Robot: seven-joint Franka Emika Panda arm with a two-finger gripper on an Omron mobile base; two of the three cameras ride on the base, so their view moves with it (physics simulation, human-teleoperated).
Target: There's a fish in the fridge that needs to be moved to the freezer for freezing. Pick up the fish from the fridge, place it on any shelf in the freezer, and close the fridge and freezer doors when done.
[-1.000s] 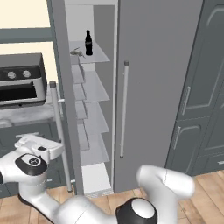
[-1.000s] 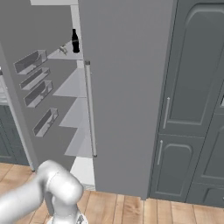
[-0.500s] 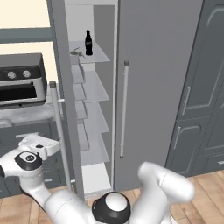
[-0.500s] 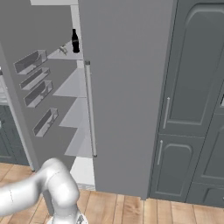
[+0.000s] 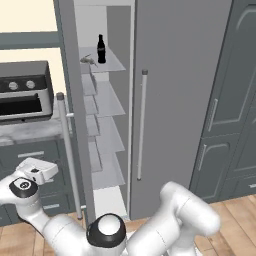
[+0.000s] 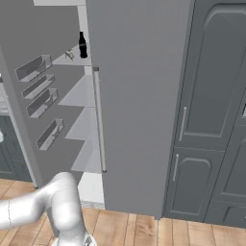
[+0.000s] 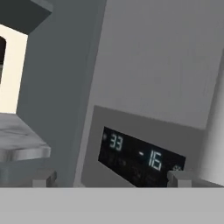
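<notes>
The freezer point(image 5: 107, 125) stands open, and its narrow door point(image 5: 67, 90) is swung out edge-on. On its top glass shelf the small grey fish point(image 5: 87, 61) lies just left of a black bottle point(image 5: 101, 49); from the right, the fish point(image 6: 70, 55) is beside that bottle point(image 6: 82, 44). The fridge door point(image 5: 180, 100) is shut, with its long silver handle point(image 5: 141, 125) toward me. My gripper point(image 5: 49, 171) hangs low on the left, outside the freezer door, open and empty. In the hand view the gripper point(image 7: 111, 179) faces the door's dark dispenser panel point(image 7: 140, 157) at close range.
A grey oven point(image 5: 20, 95) sits on a pale counter point(image 5: 25, 130) left of the freezer door. Door bins point(image 6: 41, 103) line the door's inner face. Tall dark grey cabinets point(image 5: 230, 100) stand right of the fridge. My own arm fills the low foreground over the wood floor.
The arm's lower links have swung left in the left base view. The hand has stayed low beside the freezer door, jaws still open. Fish, bottle and doors are unmoved.
</notes>
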